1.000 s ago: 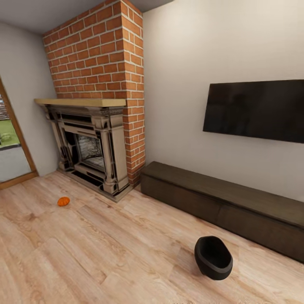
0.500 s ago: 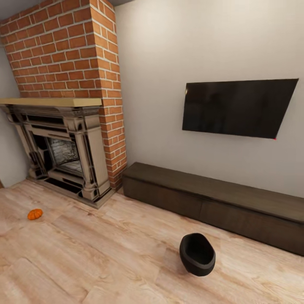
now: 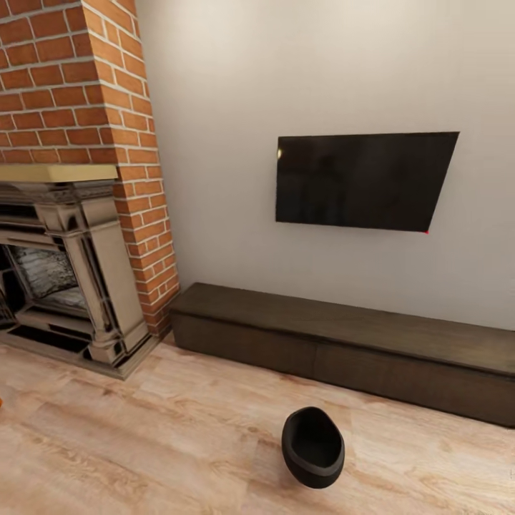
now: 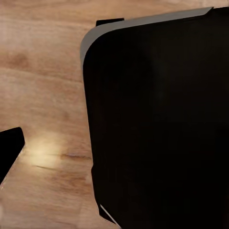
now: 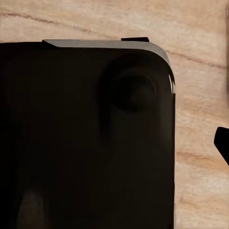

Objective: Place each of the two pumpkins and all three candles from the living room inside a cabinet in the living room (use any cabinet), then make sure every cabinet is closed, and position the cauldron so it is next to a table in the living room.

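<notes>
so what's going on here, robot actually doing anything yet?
Nothing is being handled. The head view faces the TV wall: the long dark cabinet sits under the TV with its drawer fronts shut, and the black cauldron stands alone on the wood floor in front of it. A brick fireplace is at the left. Both wrist views look down at the floor past dark robot bodywork.

We see the cabinet (image 3: 343, 343) cut off at three o'clock and the fireplace (image 3: 64, 286) cut at nine. An orange sliver (image 3: 1, 403) at the eight o'clock edge is too small to identify. In both wrist views a dark body (image 4: 157, 124) hides most of the floor (image 4: 43, 95).
</notes>
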Robot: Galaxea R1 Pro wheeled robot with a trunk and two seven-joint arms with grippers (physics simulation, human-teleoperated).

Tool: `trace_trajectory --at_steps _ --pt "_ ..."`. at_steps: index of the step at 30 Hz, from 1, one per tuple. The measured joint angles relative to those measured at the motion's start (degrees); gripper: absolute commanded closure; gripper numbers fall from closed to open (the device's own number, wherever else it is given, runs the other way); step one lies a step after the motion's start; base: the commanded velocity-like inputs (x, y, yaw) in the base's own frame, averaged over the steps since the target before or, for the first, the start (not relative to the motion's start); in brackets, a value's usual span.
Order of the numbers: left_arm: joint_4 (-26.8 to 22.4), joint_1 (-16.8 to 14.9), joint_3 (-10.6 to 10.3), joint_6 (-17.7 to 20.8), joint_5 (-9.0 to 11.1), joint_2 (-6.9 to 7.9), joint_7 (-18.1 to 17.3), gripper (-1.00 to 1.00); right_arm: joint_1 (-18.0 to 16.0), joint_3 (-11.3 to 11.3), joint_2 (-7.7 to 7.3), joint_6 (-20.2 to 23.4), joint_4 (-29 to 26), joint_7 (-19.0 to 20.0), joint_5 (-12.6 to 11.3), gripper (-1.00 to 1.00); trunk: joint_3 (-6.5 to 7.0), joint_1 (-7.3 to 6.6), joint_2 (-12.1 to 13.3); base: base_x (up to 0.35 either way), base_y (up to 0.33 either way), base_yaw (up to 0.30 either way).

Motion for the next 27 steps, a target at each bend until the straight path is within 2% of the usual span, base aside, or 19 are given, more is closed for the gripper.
trace_trajectory --at_steps 16,21,27 --pt "0.1 0.0 -0.2 -1.1 0.0 -0.08 0.0 -1.00 0.0 0.0 -0.01 0.0 0.0 0.0 0.0 -1.00 -0.43 0.00 0.0 0.334 0.000 -0.282" --pt "0.1 0.0 -0.3 -1.2 0.0 -0.08 0.0 -1.00 0.0 0.2 -0.01 0.3 0.0 0.0 0.2 -1.00 -0.48 0.00 0.0 0.334 0.000 -0.086" --pt "0.1 0.0 -2.1 -1.2 0.0 -0.07 0.1 -1.00 0.0 0.3 -0.09 0.5 0.0 -0.1 0.5 -1.00 -0.48 0.00 0.0 0.335 0.000 -0.006"
